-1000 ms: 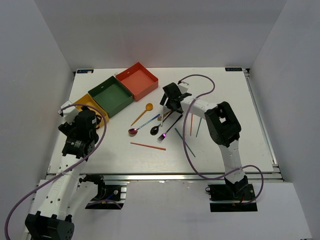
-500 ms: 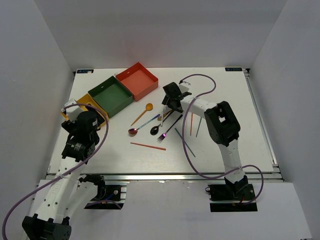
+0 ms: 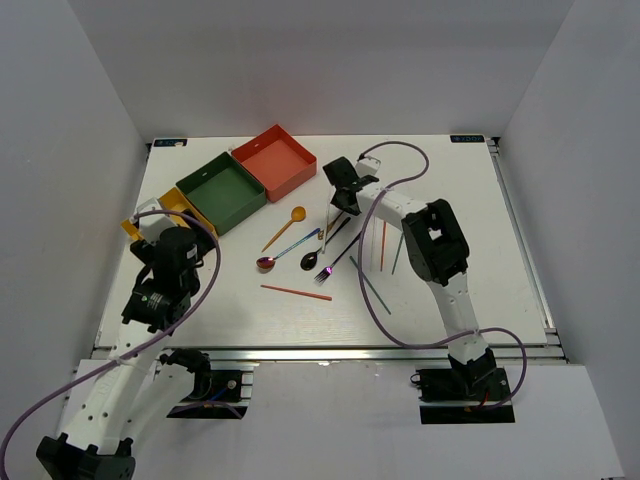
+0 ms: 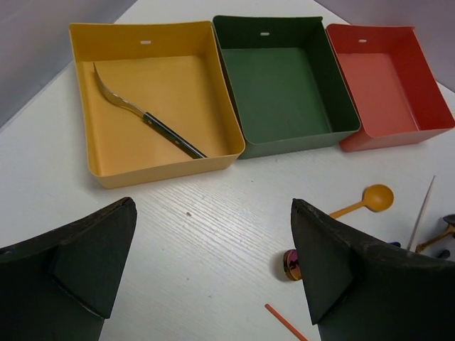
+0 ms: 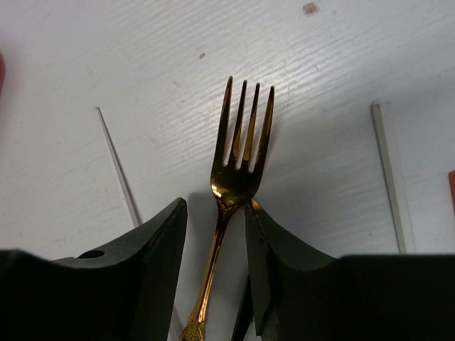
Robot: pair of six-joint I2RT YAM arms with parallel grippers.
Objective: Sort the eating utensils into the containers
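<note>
In the right wrist view a gold fork lies on the white table, its neck between the fingers of my right gripper. The right finger stands just off the neck and the left finger stands a little apart, so the jaws are narrowed but open. From above, that gripper sits just right of the red container. The green container is empty. The yellow container holds a black-handled fork. My left gripper hangs wide open over bare table in front of the yellow container.
Loose utensils lie mid-table: a gold spoon, an iridescent spoon, a black spoon, an iridescent fork, a red chopstick and a teal chopstick. Thin white chopsticks flank the gold fork.
The right gripper's jaws have narrowed around the gold fork, and it has shifted slightly toward the back. The left arm has moved its gripper a little to the right, jaws still wide.
</note>
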